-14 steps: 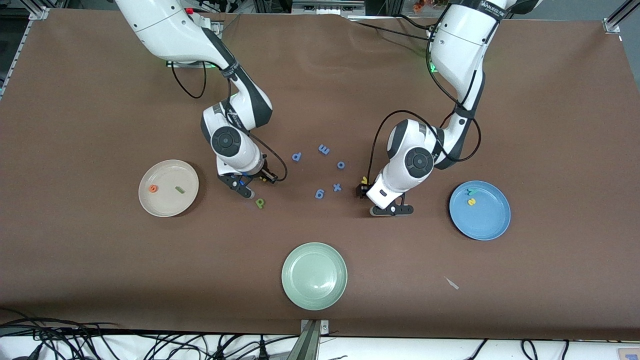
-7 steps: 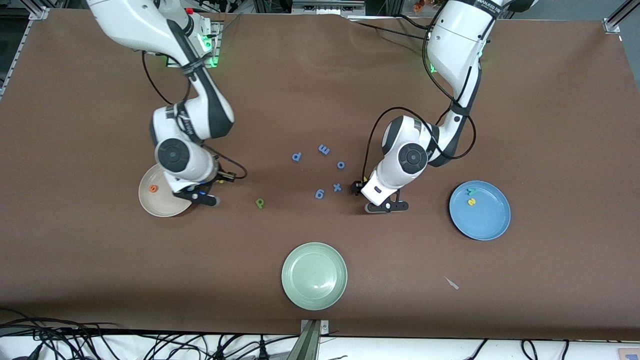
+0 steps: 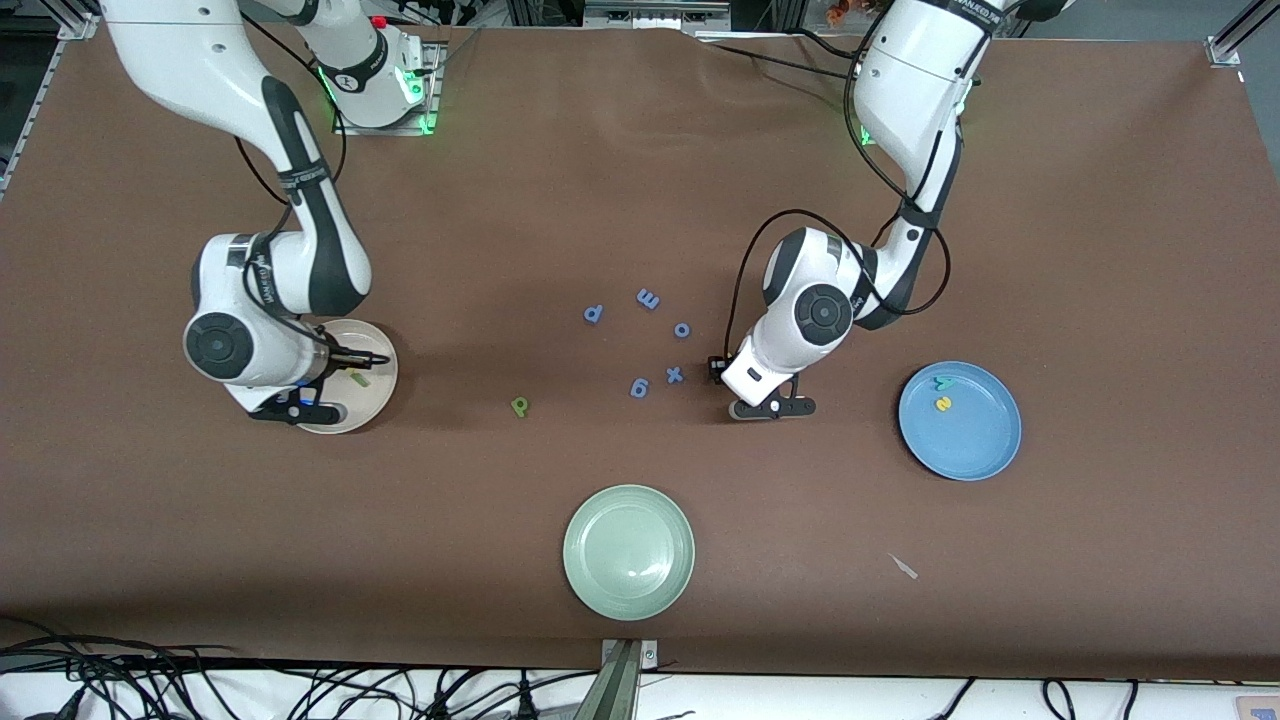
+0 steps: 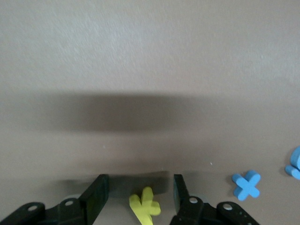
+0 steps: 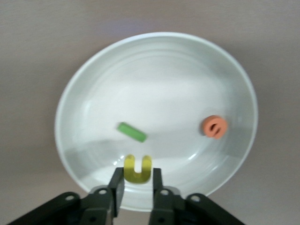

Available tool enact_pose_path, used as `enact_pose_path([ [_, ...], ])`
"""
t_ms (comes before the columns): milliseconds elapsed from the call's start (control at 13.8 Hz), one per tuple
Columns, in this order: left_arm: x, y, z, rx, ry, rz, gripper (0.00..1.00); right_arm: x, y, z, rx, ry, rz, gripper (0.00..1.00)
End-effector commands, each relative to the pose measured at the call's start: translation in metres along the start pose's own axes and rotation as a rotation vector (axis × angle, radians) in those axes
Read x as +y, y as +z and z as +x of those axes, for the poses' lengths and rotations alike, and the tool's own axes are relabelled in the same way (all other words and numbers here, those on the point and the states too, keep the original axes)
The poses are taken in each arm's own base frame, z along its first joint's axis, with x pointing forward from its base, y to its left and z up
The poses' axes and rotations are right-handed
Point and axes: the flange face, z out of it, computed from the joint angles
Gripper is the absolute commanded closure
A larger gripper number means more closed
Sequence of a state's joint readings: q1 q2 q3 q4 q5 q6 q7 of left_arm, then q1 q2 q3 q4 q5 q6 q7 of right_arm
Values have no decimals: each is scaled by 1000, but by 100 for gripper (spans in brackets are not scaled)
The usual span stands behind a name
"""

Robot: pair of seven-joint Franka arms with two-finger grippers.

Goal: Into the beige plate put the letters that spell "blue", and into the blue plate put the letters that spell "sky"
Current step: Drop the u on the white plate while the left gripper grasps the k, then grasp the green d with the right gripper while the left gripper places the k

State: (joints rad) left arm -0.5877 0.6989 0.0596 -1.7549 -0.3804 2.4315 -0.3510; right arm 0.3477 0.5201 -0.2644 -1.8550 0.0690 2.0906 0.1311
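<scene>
My right gripper (image 5: 137,177) hangs over the beige plate (image 5: 164,79), shut on the yellow u (image 5: 137,168). The green bar l (image 5: 131,132) and the orange e (image 5: 214,126) lie in that plate. In the front view this gripper (image 3: 350,360) is over the plate's (image 3: 380,372) rim, and the arm hides the e. My left gripper (image 4: 139,185) is down at the table and open. The yellow k (image 4: 146,206) lies between its fingers with a gap on each side. The green b (image 3: 519,405) lies on the table. The blue plate (image 3: 960,445) holds the teal y (image 3: 941,382) and the yellow s (image 3: 942,403).
Several periwinkle letters lie mid-table, among them an x (image 4: 247,185) close beside my left gripper and a g (image 3: 640,387). A pale green plate (image 3: 629,520) sits nearer the front camera. A small white scrap (image 3: 903,566) lies beside it, toward the left arm's end.
My right arm has swung from mid-table to over the beige plate, carrying the yellow u. My left gripper has settled around the yellow k and its fingers have narrowed.
</scene>
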Motion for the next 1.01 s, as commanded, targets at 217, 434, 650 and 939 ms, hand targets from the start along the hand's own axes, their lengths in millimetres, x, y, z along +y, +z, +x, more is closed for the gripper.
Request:
enact_pose_path([
  [217, 8, 2, -21, -42, -48, -3, 30, -68, -30, -1, 48, 4, 22, 0],
  [434, 7, 3, -23, -45, -48, -2, 46, -132, -43, 0, 79, -5, 62, 0],
  [650, 7, 3, -23, -47, -42, -2, 82, -186, -43, -2, 76, 28, 118, 0],
  [939, 4, -1, -17, -25, 0, 32, 99, -243, -22, -6, 65, 11, 129, 0],
])
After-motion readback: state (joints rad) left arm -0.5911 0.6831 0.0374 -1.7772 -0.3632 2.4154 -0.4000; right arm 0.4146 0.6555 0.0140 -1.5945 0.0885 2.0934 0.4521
